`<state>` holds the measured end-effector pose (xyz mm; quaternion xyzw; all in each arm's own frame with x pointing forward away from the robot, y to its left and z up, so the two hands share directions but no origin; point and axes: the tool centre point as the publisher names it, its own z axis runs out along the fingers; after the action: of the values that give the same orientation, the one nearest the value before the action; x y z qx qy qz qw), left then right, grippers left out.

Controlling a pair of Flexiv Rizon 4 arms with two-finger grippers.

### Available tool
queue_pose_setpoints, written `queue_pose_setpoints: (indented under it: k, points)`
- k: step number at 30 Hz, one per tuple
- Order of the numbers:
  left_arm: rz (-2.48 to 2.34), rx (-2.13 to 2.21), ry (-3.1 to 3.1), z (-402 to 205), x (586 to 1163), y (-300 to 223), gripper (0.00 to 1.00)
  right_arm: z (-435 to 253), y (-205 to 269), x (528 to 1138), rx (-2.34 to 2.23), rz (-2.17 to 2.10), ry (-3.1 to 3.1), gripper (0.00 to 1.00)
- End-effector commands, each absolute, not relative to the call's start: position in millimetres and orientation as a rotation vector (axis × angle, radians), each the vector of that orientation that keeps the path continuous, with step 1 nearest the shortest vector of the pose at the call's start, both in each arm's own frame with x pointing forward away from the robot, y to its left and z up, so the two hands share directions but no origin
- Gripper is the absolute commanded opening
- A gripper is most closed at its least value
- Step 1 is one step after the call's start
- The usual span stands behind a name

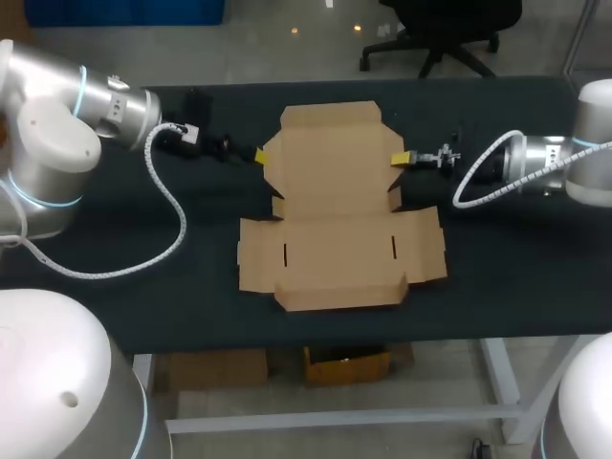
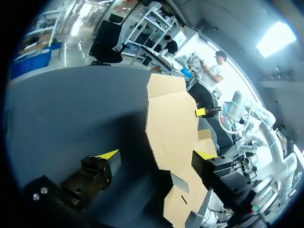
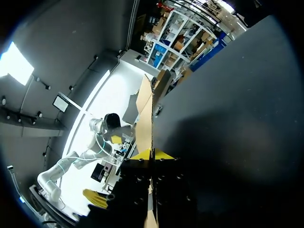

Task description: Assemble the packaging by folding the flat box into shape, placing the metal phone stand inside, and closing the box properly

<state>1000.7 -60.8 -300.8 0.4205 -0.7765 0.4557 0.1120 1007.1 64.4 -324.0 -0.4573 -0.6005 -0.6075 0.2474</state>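
Flat box [image 1: 337,206] on a dark table [image 1: 143,287], with a gripper at each side edge.
Head view: unfolded cardboard, mid-table; left gripper [image 1: 260,155] at the left edge of the far panel, right gripper [image 1: 400,158] directly opposite at the right edge. Left wrist view: left gripper [image 2: 156,155] spread wide, holding nothing; box [image 2: 173,118] edge reaching in between the two yellow tips, contact with either not clear, the rest stretching ahead toward the right gripper [image 2: 201,112]. Right wrist view: right gripper [image 3: 151,154] nearly closed, both yellow tips pinching the box [image 3: 144,118] edge from two sides, seen edge-on, with cardboard running straight ahead.
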Motion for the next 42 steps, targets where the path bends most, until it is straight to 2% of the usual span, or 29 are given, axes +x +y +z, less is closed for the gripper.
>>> queue_pose_setpoints:
  k: [1, 14, 34, 42]
  points:
    - [1.372, 1.186, -2.263, -308, 1002, -65, 1.0, -320, 62, 1004, -1.229, -1.679, -1.636, 0.0]
    - [1.465, 1.005, -2.235, -306, 997, -92, 1.0, -306, 65, 997, -1.157, -1.742, -1.655, 0.0]
    - [1.465, 1.005, -2.235, -306, 997, -92, 1.0, -296, 70, 999, -1.072, -1.784, -1.682, 0.0]
    - [1.56, 0.955, -2.245, -304, 996, -107, 1.0, -291, 69, 998, -1.076, -1.79, -1.697, 0.0]
